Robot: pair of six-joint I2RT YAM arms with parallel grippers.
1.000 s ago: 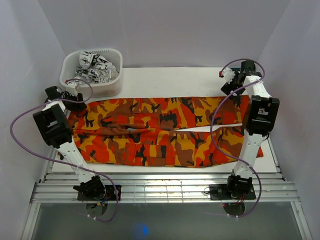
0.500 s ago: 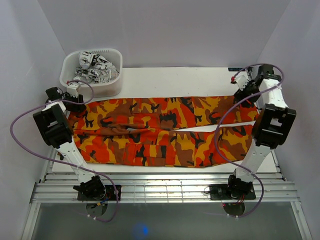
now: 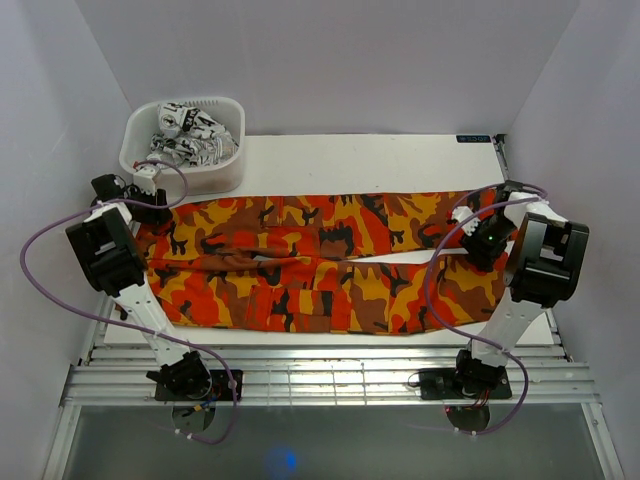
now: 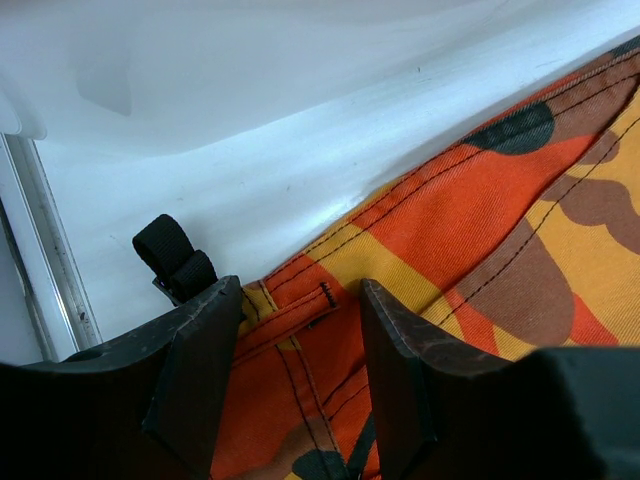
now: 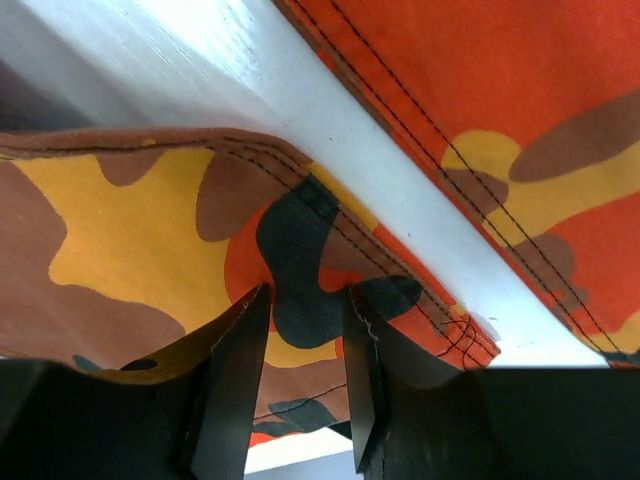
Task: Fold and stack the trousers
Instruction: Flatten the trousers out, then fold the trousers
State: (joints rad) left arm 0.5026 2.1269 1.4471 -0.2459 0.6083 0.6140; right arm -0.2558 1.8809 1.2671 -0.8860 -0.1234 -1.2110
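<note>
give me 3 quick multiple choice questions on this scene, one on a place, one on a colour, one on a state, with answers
1. Where on the table does the basket stand?
A. far left corner
B. far right corner
C. near edge, middle

2. What colours is the cloth in the basket?
A. blue and green
B. black and white
C. plain pink

3. How do the trousers lie?
A. rolled up
B. folded in half
C. spread out full length

Answers: 1 A, it sits at the top left of the overhead view; 2 B, its print is black on white; 3 C, both legs lie flat side by side across the table.
</note>
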